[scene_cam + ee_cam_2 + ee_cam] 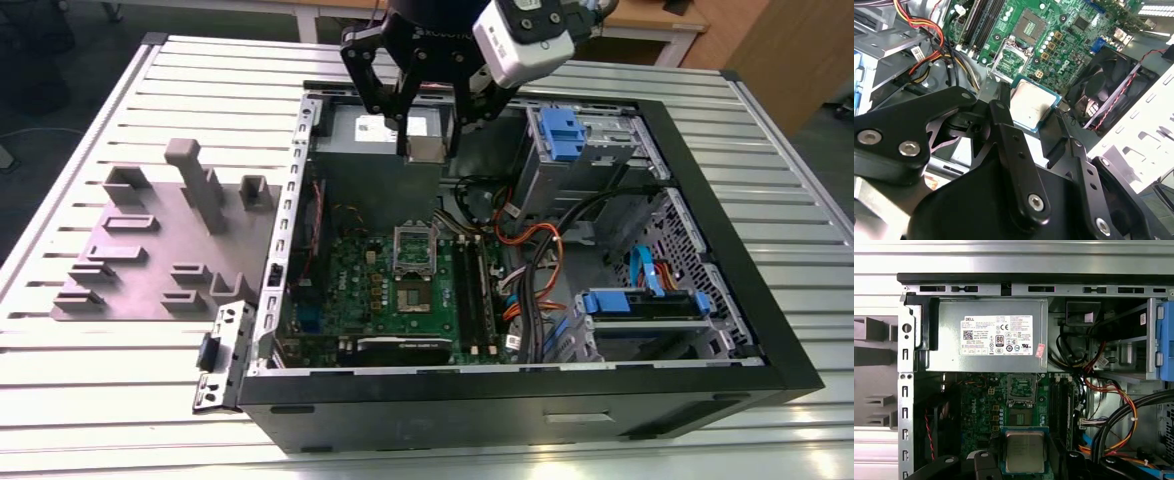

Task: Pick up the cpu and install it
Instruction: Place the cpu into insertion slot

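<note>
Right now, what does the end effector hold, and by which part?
The end effector holds the cpu, gripped by two opposite side edges.

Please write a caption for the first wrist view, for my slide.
The gripper holds the cpu over the green motherboard, with its socket and the grey power supply beyond.

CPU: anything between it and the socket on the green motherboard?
Nothing visible. The small silver-grey square CPU sits in the black gripper above the open case; the square socket below lies bare, its shiny metal frame swung aside.
</note>
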